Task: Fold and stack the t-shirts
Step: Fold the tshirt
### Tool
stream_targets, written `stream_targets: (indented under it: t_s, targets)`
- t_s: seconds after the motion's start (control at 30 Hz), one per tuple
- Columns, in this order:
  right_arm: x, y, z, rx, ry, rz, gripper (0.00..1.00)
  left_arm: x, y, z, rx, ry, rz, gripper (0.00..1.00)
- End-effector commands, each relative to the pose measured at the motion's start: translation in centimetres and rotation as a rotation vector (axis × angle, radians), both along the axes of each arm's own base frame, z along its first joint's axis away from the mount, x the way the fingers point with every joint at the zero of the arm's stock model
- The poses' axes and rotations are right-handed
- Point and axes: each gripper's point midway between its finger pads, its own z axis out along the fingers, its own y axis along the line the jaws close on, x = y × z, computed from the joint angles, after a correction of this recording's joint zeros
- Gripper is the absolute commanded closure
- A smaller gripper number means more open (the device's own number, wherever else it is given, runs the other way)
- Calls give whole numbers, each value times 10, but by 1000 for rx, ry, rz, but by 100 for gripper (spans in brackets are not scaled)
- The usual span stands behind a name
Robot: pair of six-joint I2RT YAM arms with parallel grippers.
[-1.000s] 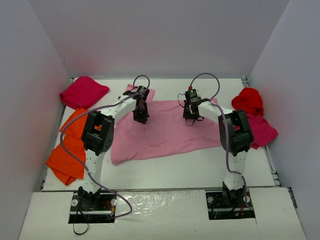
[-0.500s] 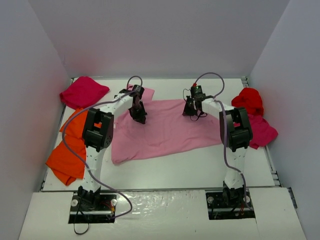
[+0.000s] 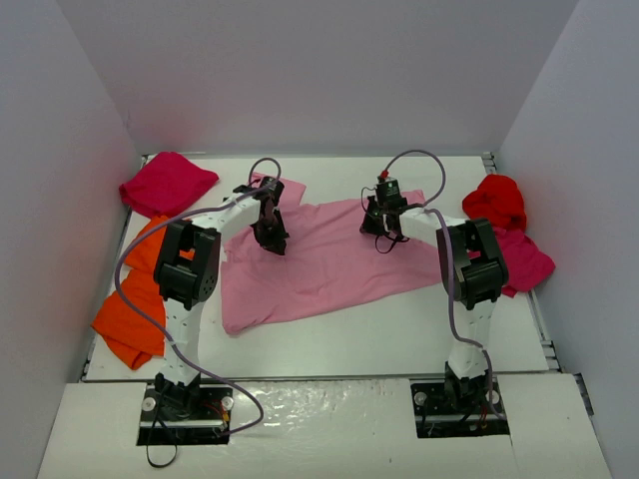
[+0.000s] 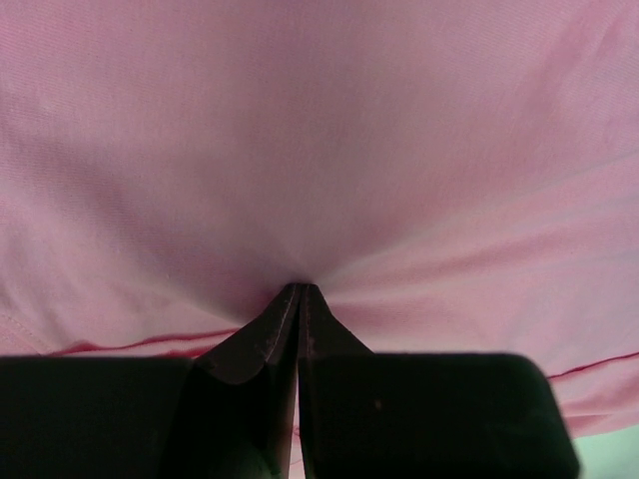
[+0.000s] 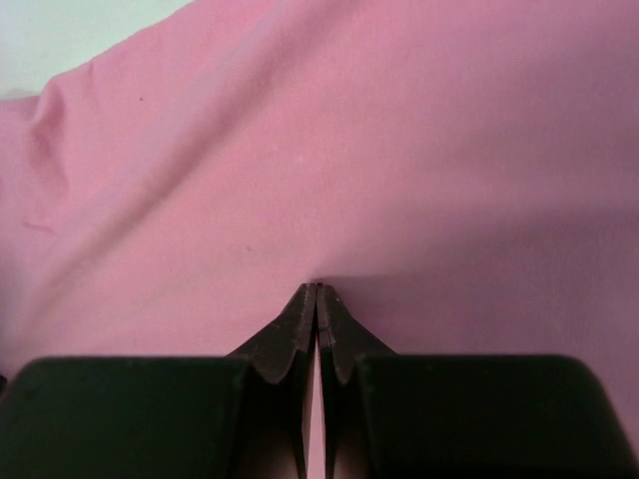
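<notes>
Pink shirt (image 3: 329, 269) lies spread mid-table (image 3: 399, 334), and you've got L gripper (image 3: 271, 239) & R gripper (image 3: 385, 232) each clamped fully shut on a pinch of its far half, cloth puckering at the tips, prob. to lift & fold evenly.

Right gripper (image 5: 317, 289) at lower centre, black fingers pressed together, tips pinching the light pink t-shirt (image 5: 399, 150). Cloth fills nearly the whole frame. Pale table (image 5: 70, 35) shows in the upper left corner.
</notes>
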Motion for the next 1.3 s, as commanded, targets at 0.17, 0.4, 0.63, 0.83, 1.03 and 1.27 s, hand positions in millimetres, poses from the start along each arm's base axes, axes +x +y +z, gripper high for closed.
stream_targets:
  t_s: [0.17,0.4,0.63,0.83,1.03,1.27]
  targets:
    - [-138,-31,-57,-301,318,60,100,-69,55,-49,260,247,-71,100]
    - [-165,-35,-45,-355,278,45,100,-66,55,-50,272,217,-103,100]
    - [-195,-46,-57,-397,319,40,100,-70,48,-41,230,173,-144,100]
    - [-215,-45,-56,-390,323,45,100,-84,43,-24,178,128,-148,100]
    - [-226,-33,-44,-355,294,52,100,-112,38,-8,160,100,-158,100]
    - [-236,-19,-29,-329,244,51,100,-153,31,-18,177,132,-165,100]
